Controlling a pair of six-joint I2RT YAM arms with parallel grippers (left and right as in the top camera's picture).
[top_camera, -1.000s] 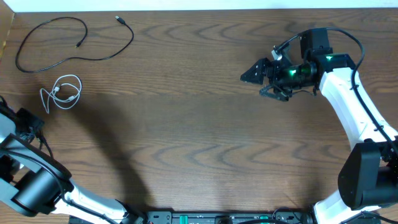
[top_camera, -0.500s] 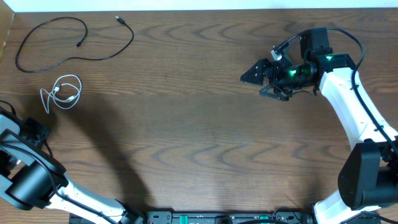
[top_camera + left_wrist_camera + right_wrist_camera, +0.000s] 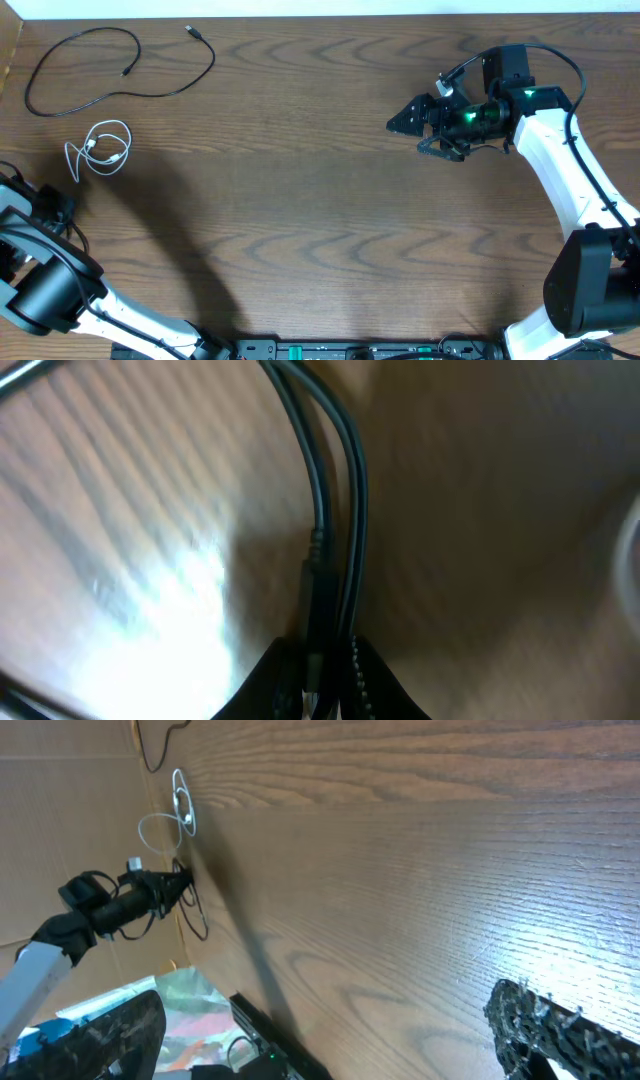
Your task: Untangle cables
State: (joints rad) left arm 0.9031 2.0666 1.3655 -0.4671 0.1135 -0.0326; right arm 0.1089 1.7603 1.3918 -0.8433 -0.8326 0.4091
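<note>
Left gripper [image 3: 55, 210] has moved down to the table [image 3: 330, 220] top, pinching a doubled black cable [image 3: 335, 510]. Second black cable [image 3: 120, 70] and white cable [image 3: 100, 148] lie apart, far-left. Right gripper [image 3: 405, 118] idle (fingers: wide open). Best to lay the held cord out slowly, clear of both.

Table [image 3: 300, 200]: brown wood grain, smooth, light sheen.
Black cable [image 3: 212, 60]: matt.
White cable [image 3: 92, 146]: smooth, faintly glossy.
My right arm shell [image 3: 560, 170]: smooth white plastic.
</note>
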